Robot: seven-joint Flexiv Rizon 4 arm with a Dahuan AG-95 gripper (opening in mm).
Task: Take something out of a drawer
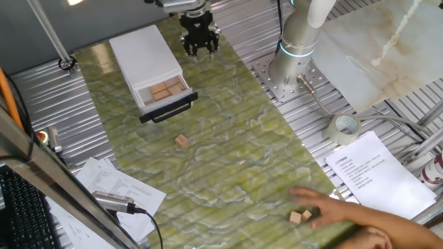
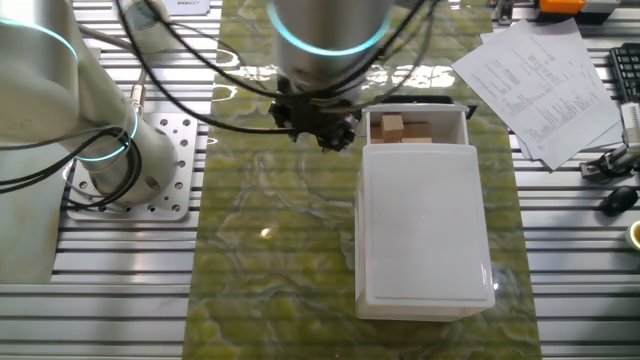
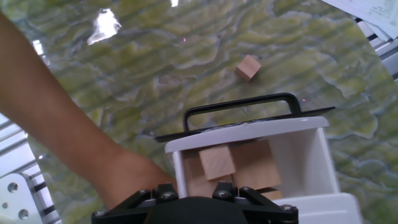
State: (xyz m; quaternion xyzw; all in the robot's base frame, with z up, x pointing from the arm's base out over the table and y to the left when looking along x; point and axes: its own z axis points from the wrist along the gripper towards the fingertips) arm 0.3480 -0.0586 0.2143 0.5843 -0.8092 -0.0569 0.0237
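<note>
The white box's drawer point(image 1: 165, 92) is pulled out, its black bar handle point(image 3: 242, 107) facing the mat. Several light-tan wooden blocks point(image 3: 216, 163) lie inside it, also seen in the other fixed view point(image 2: 392, 125). My gripper point(image 1: 199, 47) hangs above the mat beside the box, level with its drawer end and close to the open drawer. From the opposite side the gripper point(image 2: 322, 128) sits just left of the open drawer point(image 2: 452, 112). The hand view shows only the gripper's black base, not its fingertips, so I cannot tell how the jaws stand.
One loose block point(image 1: 181, 140) lies on the green mat in front of the handle. A person's hand point(image 1: 336, 213) rests at the mat's near right beside two more blocks point(image 1: 296, 217). A skin-coloured arm-like shape point(image 3: 68, 130) crosses the hand view's left. Papers point(image 1: 374, 169) and a tape roll point(image 1: 344, 128) lie to the right.
</note>
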